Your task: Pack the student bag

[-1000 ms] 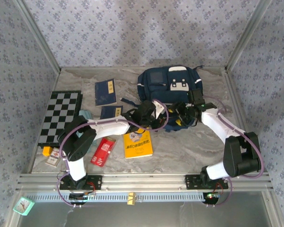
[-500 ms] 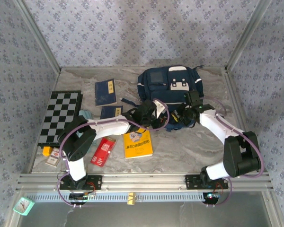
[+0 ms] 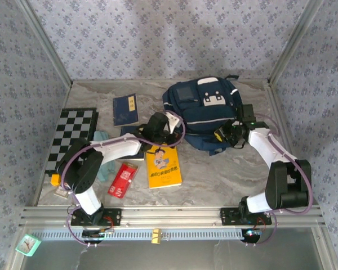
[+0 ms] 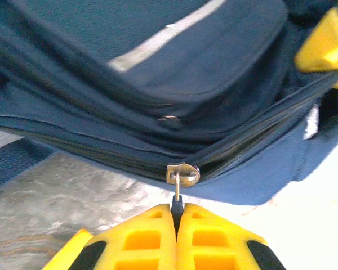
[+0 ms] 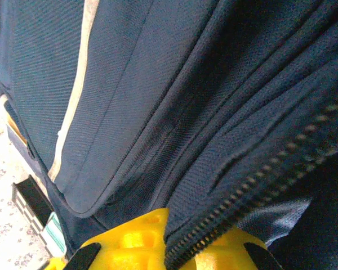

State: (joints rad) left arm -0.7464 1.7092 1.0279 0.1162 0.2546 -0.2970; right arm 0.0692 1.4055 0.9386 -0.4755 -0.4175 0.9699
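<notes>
Navy student bag (image 3: 205,112) lying at the back right of the marble table (image 3: 214,177), my left gripper (image 4: 176,214) clamped on its metal zipper pull (image 4: 182,174), my right gripper (image 5: 174,239) pinching bag fabric along the zipper teeth, yellow book (image 3: 163,167) near its front, checkerboard (image 3: 73,138) well apart at the left

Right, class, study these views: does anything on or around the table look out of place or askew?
The student bag lies skewed, pinched between both grippers: the left gripper is shut on its zip pull, the right gripper on the bag's fabric. A small teal object sits off the tabletop, beyond the near rail.
</notes>
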